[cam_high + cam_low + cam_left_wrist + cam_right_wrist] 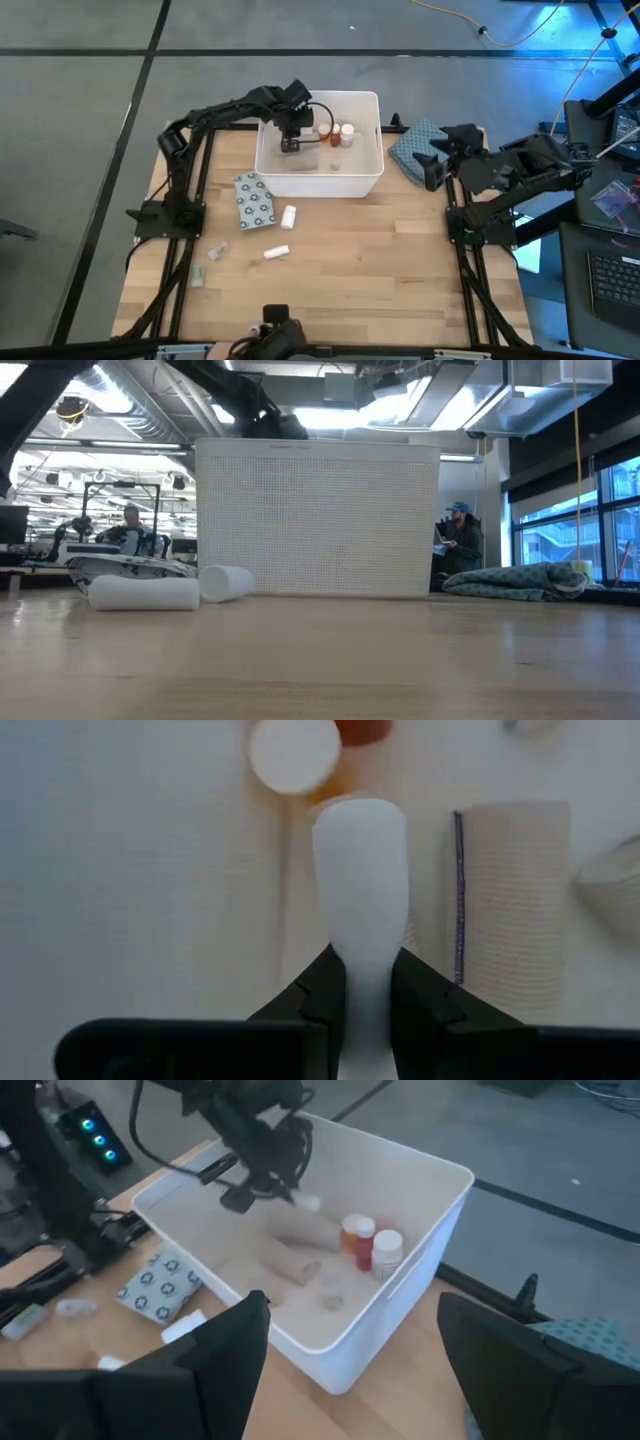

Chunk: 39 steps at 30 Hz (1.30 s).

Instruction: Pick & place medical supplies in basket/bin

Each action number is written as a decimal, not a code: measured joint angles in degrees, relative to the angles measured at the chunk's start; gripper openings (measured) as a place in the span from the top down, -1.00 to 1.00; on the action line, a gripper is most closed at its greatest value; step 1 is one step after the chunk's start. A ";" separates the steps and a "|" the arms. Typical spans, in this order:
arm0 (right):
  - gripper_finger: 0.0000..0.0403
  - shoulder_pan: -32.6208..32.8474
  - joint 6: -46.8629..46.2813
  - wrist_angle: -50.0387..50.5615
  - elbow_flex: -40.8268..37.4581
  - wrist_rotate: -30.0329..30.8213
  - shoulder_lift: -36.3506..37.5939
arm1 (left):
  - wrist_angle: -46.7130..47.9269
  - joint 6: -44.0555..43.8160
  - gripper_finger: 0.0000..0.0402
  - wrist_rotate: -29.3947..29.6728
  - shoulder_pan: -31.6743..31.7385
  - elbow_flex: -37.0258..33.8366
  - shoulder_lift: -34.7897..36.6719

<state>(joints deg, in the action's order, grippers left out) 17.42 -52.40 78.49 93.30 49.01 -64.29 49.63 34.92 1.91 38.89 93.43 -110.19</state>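
My left gripper (290, 143) hangs over the inside of the white bin (268, 170), shut on a long pale tube (360, 870). On the bin's floor lie a beige roll (510, 890) and three white-capped bottles, one orange, one red-brown and one white. On the table in front of the bin lie a grey dotted packet (255, 200) and two white rolls (289, 215) (276, 253). My right gripper (345, 1370) stands open, raised at the table's right side beside the bin, with nothing between its fingers. My left gripper pinches the pale tube's narrow, flattened end (365, 965) between its two fingers (310, 995). The fingers slant down into the bin from the left. The tube's rounded end (305, 1202) sticks out past the fingertips, clear of the bin's floor.
A blue-grey patterned cloth (415, 145) lies at the bin's right, close to my right gripper. Two small clear items (217, 250) (197, 278) sit near the table's left edge. Bare wood stretches across the table's near half.
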 joint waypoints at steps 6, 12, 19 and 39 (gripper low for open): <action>-0.42 -0.84 -0.01 -2.40 0.00 -1.84 -0.02 | 0.13 2.68 0.70 0.33 0.00 0.00 -2.37; -0.42 -0.82 -0.04 -2.87 0.00 -2.56 -0.02 | 0.48 3.35 0.42 -0.40 0.00 0.00 -2.43; -0.42 -0.82 0.34 -2.87 -0.01 -3.49 -0.02 | 2.47 0.63 0.14 0.83 0.00 0.27 -2.34; -0.42 -0.82 12.20 -2.83 -0.02 -6.25 -0.07 | 11.27 -19.37 0.09 2.87 -14.05 29.16 14.32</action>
<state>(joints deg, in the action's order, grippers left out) 16.60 -40.20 75.66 93.28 42.76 -64.36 60.90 15.55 4.78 24.84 122.58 -95.87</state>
